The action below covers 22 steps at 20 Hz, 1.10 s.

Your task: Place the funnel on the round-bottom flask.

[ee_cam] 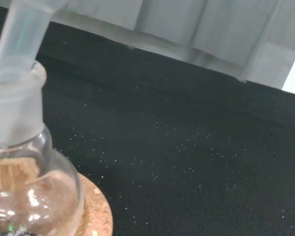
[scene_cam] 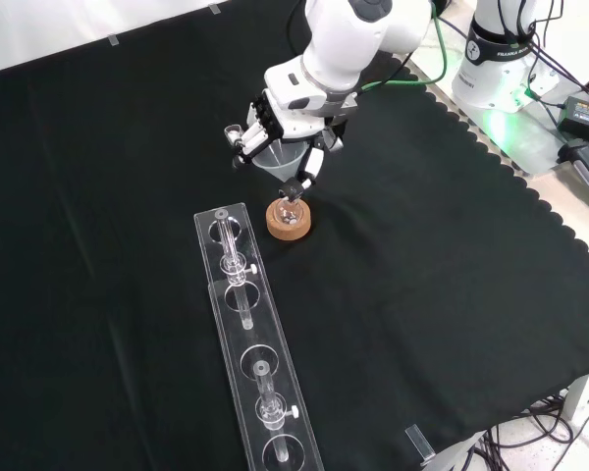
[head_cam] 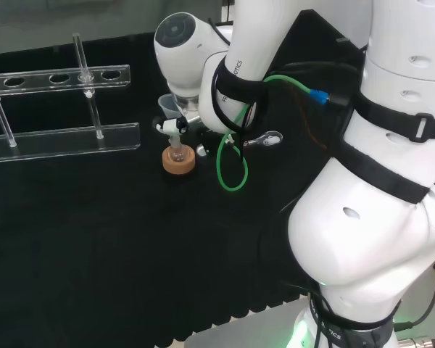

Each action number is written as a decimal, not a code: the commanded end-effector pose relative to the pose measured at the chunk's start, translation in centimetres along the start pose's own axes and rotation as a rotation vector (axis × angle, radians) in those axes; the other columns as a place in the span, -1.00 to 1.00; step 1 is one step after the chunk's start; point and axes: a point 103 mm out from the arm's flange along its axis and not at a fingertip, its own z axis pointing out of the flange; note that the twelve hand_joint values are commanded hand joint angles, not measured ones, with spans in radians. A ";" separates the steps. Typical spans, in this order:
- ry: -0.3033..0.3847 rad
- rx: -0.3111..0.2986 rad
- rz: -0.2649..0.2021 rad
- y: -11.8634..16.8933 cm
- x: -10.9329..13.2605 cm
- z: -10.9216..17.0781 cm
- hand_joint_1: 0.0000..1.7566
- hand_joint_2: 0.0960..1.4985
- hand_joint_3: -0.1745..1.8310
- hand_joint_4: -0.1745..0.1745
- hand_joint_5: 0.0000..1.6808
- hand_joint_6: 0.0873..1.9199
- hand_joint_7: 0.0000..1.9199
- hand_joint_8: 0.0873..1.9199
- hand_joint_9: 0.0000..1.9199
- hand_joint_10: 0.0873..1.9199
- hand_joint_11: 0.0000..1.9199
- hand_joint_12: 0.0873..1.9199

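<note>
Clear plastic, the funnel is pinched by its cone in the hand, fingers curled round the rim. In the wrist view its frosted stem already reaches into the neck of the flask, at a slant rather than plumb. The flask, a thin glass bulb with a short ground neck, sits on a rough cork ring on the black cloth of the counter. The risk, I judge, lies in that tilt: letting go now could leave the funnel leaning, or a sideways drag on the stem could tip the light flask off its ring. A clear rack lies near.
</note>
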 end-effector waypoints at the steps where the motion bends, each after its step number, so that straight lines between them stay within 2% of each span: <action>1: -0.054 -0.046 0.002 1.3 -0.2 -0.7 0.40 -0.22 -0.23 -1.00 0.70 -0.71 0.77 -0.09 0.94 -0.13 0.79 -0.05; 8: -0.079 -0.067 -0.001 2.2 -0.1 -1.1 0.40 -0.22 -0.22 -1.00 0.70 -0.71 0.77 -0.09 0.94 -0.13 0.79 -0.05; 15: -0.035 -0.037 -0.006 2.0 0.9 0.9 0.40 -0.22 -0.22 -1.00 0.70 -0.71 0.78 -0.09 0.94 -0.13 0.79 -0.05; 22: -0.049 -0.025 -0.020 0.8 0.4 1.3 0.40 -0.22 -0.22 -1.00 0.70 -0.71 0.78 -0.09 0.94 -0.13 0.79 -0.05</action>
